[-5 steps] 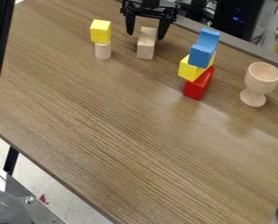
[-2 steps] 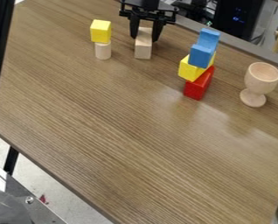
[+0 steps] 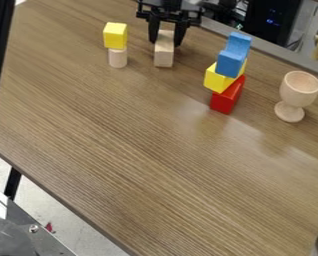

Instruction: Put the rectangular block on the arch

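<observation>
Camera view, and my jaws (image 3: 166, 43) have come in from wide, shifting the pale rectangular block (image 3: 164, 57) slightly sideways! They're closed about its far end, block on the tabletop (image 3: 121, 135). Grip looks made; next, I judge, a lift towards the stack's blue piece (image 3: 230, 64), probably the arch. Beyond, the wooden goblet (image 3: 299, 90) stands upright, pale wood showing inside.

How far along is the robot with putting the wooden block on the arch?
Reaching the wooden block looks done: the gripper straddles it, apparently gripping it. It sits on the table. Left: lifting it and setting it on the arch, probably the blue piece atop the stack.
</observation>
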`<action>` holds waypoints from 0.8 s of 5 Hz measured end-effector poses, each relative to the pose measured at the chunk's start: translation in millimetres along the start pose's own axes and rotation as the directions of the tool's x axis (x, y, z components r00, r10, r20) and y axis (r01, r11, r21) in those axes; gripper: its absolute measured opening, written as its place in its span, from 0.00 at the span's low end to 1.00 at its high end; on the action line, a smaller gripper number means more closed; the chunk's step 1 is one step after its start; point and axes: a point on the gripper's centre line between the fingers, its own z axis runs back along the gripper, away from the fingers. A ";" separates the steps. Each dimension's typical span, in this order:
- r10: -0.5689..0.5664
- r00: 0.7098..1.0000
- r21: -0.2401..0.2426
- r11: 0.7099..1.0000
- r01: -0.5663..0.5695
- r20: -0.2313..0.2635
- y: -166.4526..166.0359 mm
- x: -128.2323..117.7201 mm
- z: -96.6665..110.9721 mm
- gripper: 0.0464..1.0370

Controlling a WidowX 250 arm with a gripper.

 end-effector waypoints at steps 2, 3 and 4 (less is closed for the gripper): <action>0.040 0.995 -0.047 0.998 -0.036 0.089 7.0 -0.4 72.8 0.50; 0.050 0.993 -0.088 0.995 -0.040 0.105 8.2 -7.1 103.8 0.50; -0.001 0.995 -0.092 0.996 0.011 0.102 5.5 -16.2 118.6 0.50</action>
